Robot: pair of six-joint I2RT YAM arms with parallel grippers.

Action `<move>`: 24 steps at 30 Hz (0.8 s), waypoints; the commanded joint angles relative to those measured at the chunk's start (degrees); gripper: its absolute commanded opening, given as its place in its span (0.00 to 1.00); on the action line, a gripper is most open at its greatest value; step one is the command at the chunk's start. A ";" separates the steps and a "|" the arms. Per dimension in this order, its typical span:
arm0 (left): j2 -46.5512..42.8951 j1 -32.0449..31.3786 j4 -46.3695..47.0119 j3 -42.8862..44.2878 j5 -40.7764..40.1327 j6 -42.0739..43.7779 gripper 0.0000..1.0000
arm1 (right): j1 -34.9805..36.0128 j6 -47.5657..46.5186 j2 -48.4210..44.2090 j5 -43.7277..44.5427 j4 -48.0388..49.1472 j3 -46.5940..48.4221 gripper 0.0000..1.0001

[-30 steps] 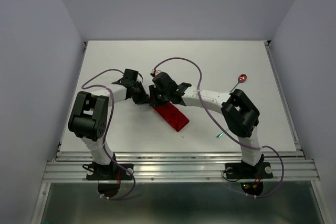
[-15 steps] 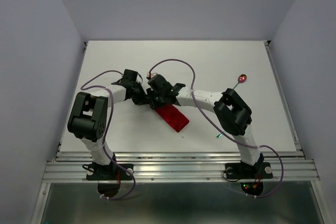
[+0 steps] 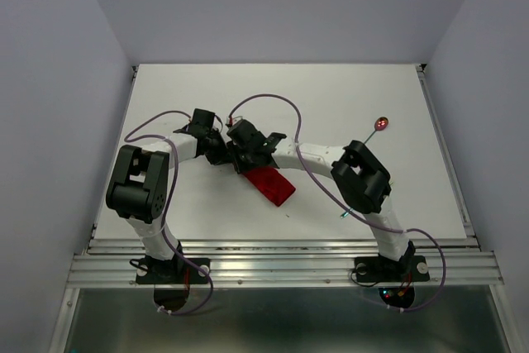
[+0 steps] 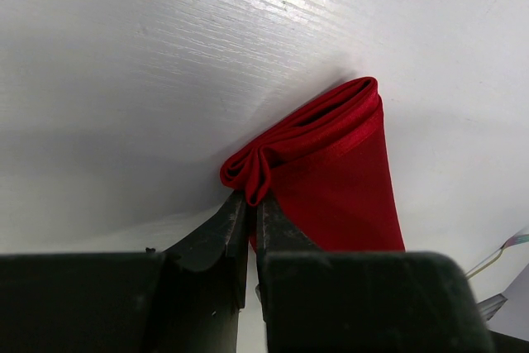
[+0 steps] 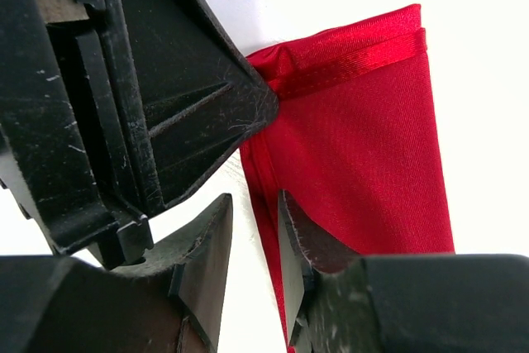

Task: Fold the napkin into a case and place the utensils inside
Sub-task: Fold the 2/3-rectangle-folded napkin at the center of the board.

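The red napkin [image 3: 269, 184] lies folded into a narrow strip, a flat case, at the table's middle. My left gripper [image 3: 223, 153] is at its far-left corner. In the left wrist view its jaws [image 4: 250, 196] are shut on the bunched corner of the napkin [image 4: 339, 179]. My right gripper [image 3: 248, 159] is right beside it, open a little [image 5: 254, 208], with the long left edge of the napkin [image 5: 364, 155] lying in the gap. The red-bowled spoon [image 3: 380, 125] lies far right. A teal fork tip [image 3: 345, 214] shows under the right arm.
The left gripper's black body [image 5: 157, 97] fills the upper left of the right wrist view, almost touching the right fingers. A purple cable [image 3: 273, 98] loops over the table behind both wrists. Walls close in the table's left, back and right sides.
The right arm has come down a little, keeping its gripper close against the left gripper at the napkin's far end. The left gripper keeps its hold; the napkin has barely shifted.
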 commanded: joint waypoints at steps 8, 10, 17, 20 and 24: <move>-2.47 -1.19 -2.33 0.59 3.19 -0.22 0.00 | 1.68 -0.72 -1.10 8.16 13.99 -7.82 0.34; -2.74 -1.19 -2.33 0.24 3.45 -0.66 0.00 | 1.68 -0.55 -3.74 10.36 20.82 -11.97 0.34; -2.65 -1.19 -2.42 -0.29 4.86 -2.06 0.00 | 1.68 -3.18 -9.28 10.20 37.29 -25.08 0.34; -3.09 -1.19 -2.33 -0.64 4.77 -2.33 0.00 | 1.68 -3.97 -10.86 9.23 38.97 -26.84 0.34; -3.35 -1.19 -2.16 -0.64 5.12 -2.33 0.00 | 1.68 -4.85 -11.13 9.58 39.15 -26.76 0.34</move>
